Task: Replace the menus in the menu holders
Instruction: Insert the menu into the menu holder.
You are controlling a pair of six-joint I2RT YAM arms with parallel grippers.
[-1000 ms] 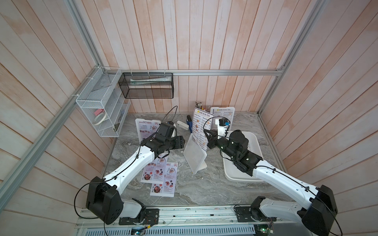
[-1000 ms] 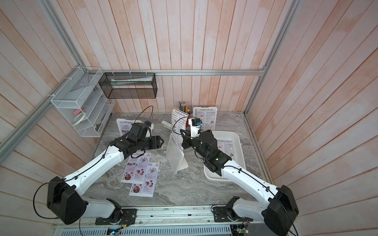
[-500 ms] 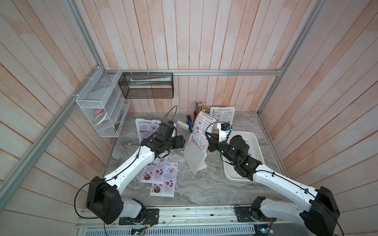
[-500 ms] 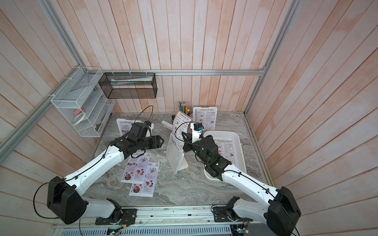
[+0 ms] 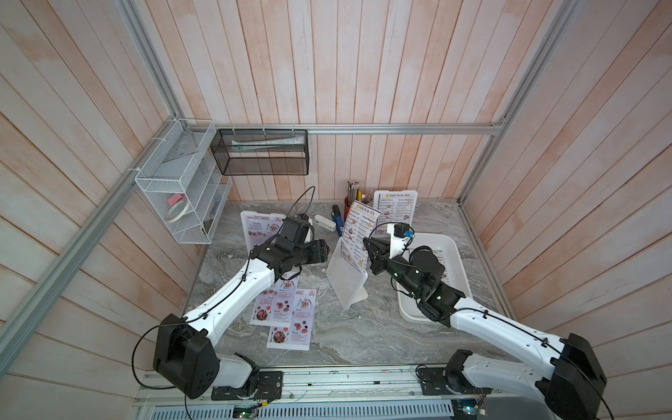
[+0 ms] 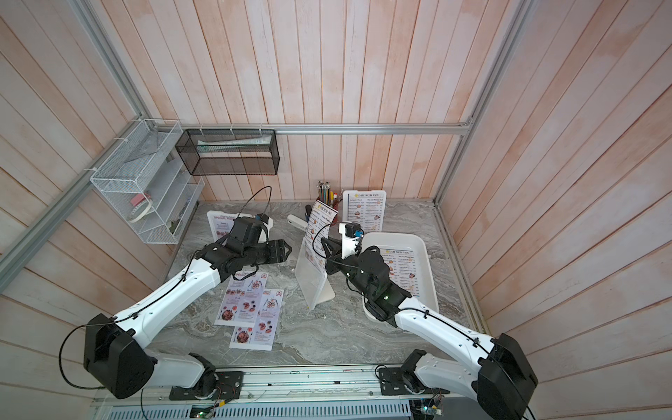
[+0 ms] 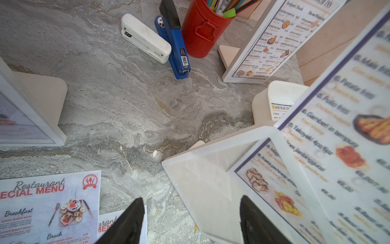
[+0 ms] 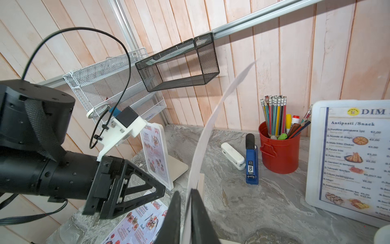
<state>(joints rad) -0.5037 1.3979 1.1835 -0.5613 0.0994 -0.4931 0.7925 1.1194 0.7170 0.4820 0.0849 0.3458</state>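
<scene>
The middle menu holder (image 5: 345,287) leans back on its foot at the table's centre. A blue-bordered Dim Sum Inn menu (image 5: 358,232) stands partly in it, its upper half sticking out and curling. My right gripper (image 5: 366,247) is on that sheet's right edge. In the right wrist view its jaws (image 8: 184,192) are nearly together with the sheet's edge (image 8: 211,126) between them. My left gripper (image 5: 324,251) is open just left of the holder. The holder's lower corner (image 7: 202,179) lies between its spread fingers, unclamped. Two Special Menu sheets (image 5: 287,316) lie loose on the table.
A holder with a Dim Sum Inn menu (image 5: 396,212) stands at the back right, and one with a Special Menu (image 5: 258,229) at the back left. A white tray (image 5: 462,276) at the right holds Dim Sum Inn sheets. A red pencil cup (image 7: 202,31) and two staplers (image 7: 145,38) are at the back.
My right gripper has barely moved beside the middle holder, and the Dim Sum Inn sheet has tipped from upright to leaning. The left arm has stayed still.
</scene>
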